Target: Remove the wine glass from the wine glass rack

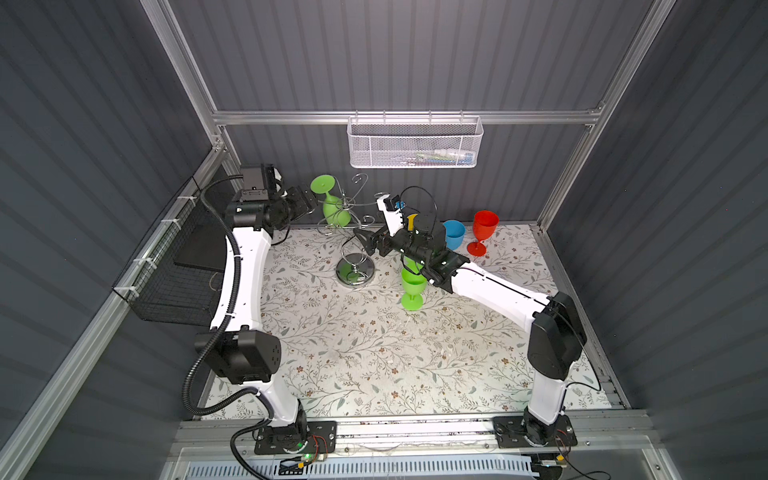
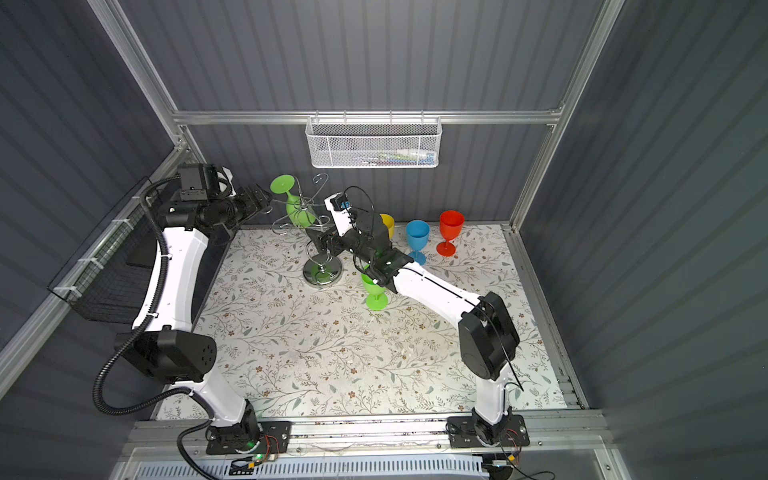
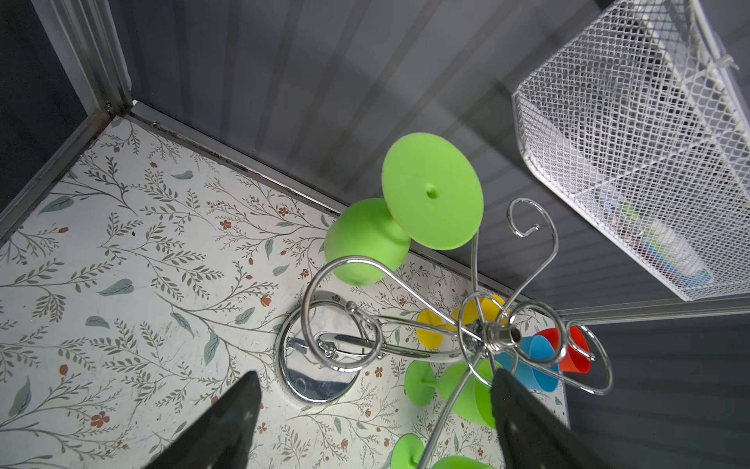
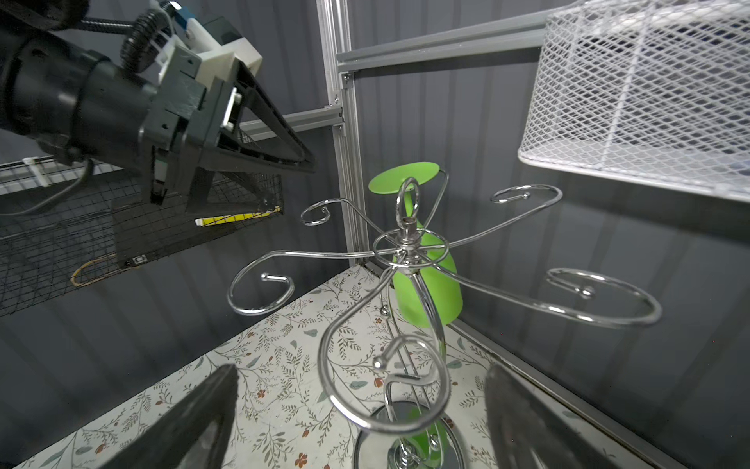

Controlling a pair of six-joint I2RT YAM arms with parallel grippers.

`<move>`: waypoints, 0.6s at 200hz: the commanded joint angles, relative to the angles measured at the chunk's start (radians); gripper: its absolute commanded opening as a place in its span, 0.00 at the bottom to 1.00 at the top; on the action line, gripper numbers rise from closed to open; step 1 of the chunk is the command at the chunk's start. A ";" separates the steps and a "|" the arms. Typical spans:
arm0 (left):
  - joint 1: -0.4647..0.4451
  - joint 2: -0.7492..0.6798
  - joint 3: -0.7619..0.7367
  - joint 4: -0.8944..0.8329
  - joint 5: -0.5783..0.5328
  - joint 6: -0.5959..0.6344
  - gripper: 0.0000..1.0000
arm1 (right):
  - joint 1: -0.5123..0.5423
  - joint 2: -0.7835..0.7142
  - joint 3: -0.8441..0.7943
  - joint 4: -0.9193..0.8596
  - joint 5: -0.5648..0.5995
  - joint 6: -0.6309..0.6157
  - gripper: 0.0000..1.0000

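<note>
The chrome wine glass rack (image 1: 355, 272) (image 2: 322, 272) stands at the back of the table. One green wine glass (image 1: 332, 203) (image 2: 297, 208) (image 3: 365, 239) (image 4: 430, 284) hangs upside down from a curled arm on its far side. My left gripper (image 1: 309, 199) (image 2: 266, 199) (image 3: 373, 383) is open, level with the rack's top and just left of the glass's foot, not touching it. My right gripper (image 1: 365, 241) (image 2: 318, 241) (image 4: 361, 373) is open on the rack's right side. An empty curled arm shows between its fingers without touching them.
A second green glass (image 1: 412, 289) stands on the table under my right forearm. Yellow (image 2: 387, 224), blue (image 1: 454, 235) and red (image 1: 484, 230) glasses stand along the back right. A white mesh basket (image 1: 415, 143) hangs on the back wall, and a black wire basket (image 1: 174, 270) on the left wall.
</note>
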 commanded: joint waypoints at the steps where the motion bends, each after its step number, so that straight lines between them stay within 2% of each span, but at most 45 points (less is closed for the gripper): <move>1: 0.006 0.006 0.007 0.000 0.024 0.012 0.89 | -0.003 0.041 0.081 -0.070 0.064 0.004 0.94; 50: 0.006 0.019 0.022 -0.006 0.022 0.013 0.89 | -0.033 0.063 0.113 -0.108 0.127 0.029 0.94; 120: 0.007 0.035 0.033 0.000 0.026 0.001 0.89 | -0.117 0.024 0.069 -0.091 0.104 0.050 0.94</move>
